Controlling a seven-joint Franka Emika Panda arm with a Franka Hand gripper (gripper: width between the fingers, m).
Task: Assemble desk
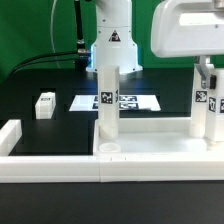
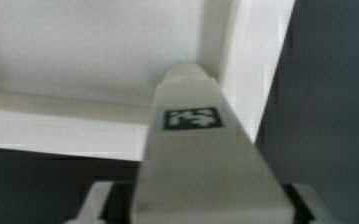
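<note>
Your arm's base column (image 1: 112, 52) is glossy white and rounded, with a black triangular label (image 1: 113, 38) on its front. Thin black cables (image 1: 76, 25) hang beside it on the exterior view's left. Nearer the camera you see a bulky white wrist housing (image 1: 188, 30) with softly rounded corners. In the wrist view, the fingers (image 2: 105, 205) look pale grey, blocky and blurred.
</note>
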